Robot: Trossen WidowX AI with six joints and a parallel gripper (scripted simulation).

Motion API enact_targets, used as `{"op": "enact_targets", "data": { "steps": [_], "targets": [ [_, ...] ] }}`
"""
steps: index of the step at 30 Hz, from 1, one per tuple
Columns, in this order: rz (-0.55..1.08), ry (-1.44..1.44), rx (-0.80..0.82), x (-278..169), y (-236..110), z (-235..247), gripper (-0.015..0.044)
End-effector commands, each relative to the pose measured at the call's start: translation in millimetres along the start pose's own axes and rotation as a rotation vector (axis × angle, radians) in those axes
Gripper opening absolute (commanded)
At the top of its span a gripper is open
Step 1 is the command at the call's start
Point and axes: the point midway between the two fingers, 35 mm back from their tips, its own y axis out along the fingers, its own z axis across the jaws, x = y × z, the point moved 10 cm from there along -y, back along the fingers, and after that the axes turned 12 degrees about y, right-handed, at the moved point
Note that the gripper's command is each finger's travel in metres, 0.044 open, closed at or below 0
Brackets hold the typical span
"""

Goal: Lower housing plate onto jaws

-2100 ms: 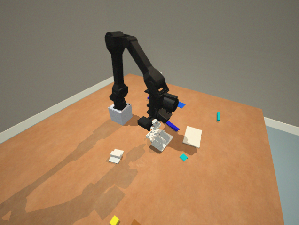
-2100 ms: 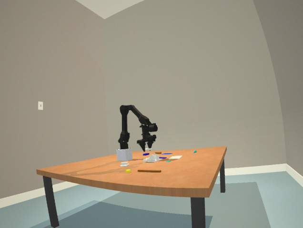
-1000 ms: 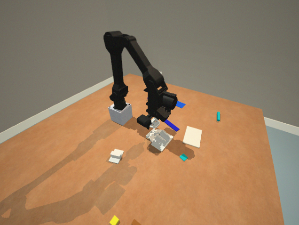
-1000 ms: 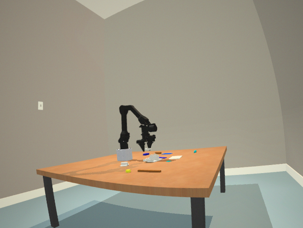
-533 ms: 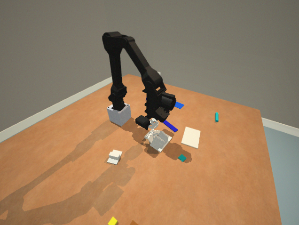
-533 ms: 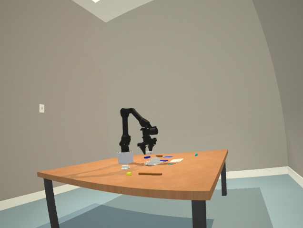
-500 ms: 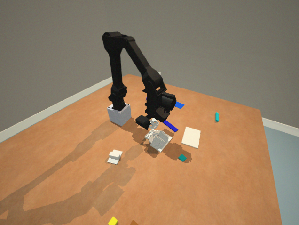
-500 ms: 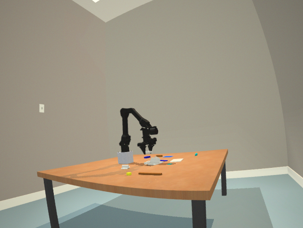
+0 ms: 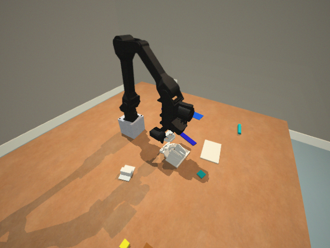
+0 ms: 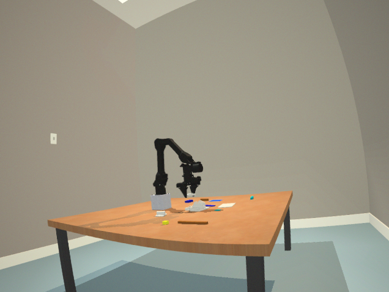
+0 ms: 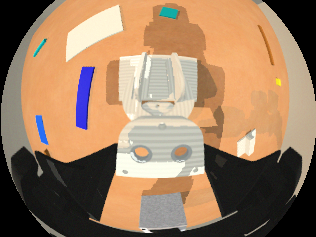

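My gripper (image 9: 172, 136) (image 10: 189, 195) (image 11: 159, 149) is shut on the housing plate (image 9: 169, 137) (image 10: 191, 194) (image 11: 161, 134), a white plate with two round holes, held by its two side edges. The plate hangs above the table, clear of the ribbed white base (image 9: 176, 161) (image 10: 205, 208) (image 11: 126, 94). The two curved jaws (image 11: 141, 79) stand side by side on this base. In the wrist view the base lies just ahead of the plate, and the plate's front edge overlaps its near end. The jaw stubs are hidden or too small to make out.
A cream slab (image 9: 210, 151) (image 11: 95, 32) and a dark blue bar (image 9: 188, 138) (image 11: 85, 99) lie beside the base. A teal block (image 9: 201, 174) (image 11: 169, 12) lies beyond it. A small white bracket (image 9: 126, 173) (image 10: 161, 214) (image 11: 246, 144) stands on the other side.
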Motion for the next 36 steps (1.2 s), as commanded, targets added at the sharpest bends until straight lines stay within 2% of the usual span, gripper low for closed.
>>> {"op": "enact_targets", "data": {
  "steps": [1, 36],
  "targets": [
    [0.000, 0.006, 0.004, 0, 4, 0, 0.0351],
    [0.001, 0.007, 0.004, -1, 61, 0, 0.0351]
  ]
}}
